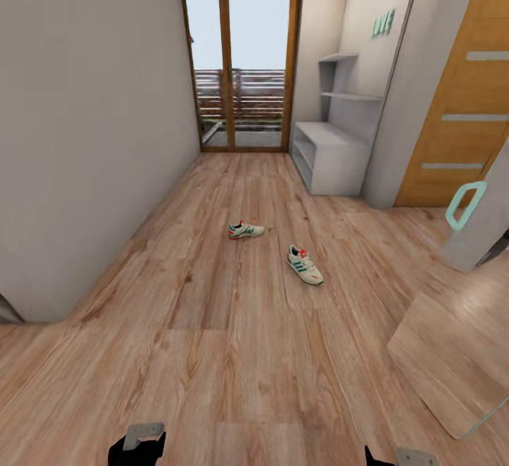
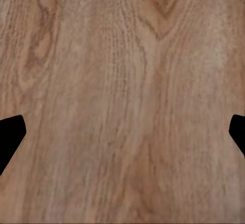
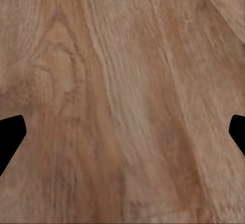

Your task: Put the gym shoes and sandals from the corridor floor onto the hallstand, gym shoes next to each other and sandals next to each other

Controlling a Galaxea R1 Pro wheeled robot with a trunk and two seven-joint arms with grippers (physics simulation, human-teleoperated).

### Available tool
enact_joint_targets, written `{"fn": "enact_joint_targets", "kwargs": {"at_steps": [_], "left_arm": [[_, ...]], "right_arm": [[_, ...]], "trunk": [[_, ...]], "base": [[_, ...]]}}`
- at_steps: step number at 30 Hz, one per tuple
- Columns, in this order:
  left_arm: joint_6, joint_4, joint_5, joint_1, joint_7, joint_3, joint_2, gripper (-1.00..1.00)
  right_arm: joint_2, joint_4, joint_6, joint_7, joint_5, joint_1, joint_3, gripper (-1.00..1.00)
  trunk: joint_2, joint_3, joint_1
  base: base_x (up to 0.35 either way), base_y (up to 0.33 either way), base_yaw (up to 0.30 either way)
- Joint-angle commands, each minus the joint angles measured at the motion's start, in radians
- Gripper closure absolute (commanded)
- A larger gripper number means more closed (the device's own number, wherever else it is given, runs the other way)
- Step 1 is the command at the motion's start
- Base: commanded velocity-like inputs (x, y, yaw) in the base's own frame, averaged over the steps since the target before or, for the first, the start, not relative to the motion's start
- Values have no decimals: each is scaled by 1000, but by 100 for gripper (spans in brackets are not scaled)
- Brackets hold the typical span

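Ahead, two gym shoes mid-corridor floor, apart.

a home corridor; wood-plank floor; glazed balcony door; hallstand; wooden door

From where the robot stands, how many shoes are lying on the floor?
2, both gym shoes on the corridor floor: the farther gym shoe mid-corridor, the nearer gym shoe to its right. Others may be out of view.

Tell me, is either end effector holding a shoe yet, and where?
Nothing is held. The left end effector and right end effector are open over bare floor; both sneakers lie ahead.
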Motion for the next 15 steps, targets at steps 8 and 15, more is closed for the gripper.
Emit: {"fn": "enact_joint_targets", "kwargs": {"at_steps": [8,15], "left_arm": [[-3,1,7,0,-1,-1,0,-100],[-3,1,7,0,-1,-1,0,-100]], "right_arm": [[0,1,-3,2,1,0,-1,-100],[0,1,-3,2,1,0,-1,-100]], "trunk": [[0,-2,0],[0,-2,0]], "base": [[340,0,0],[340,0,0]]}}
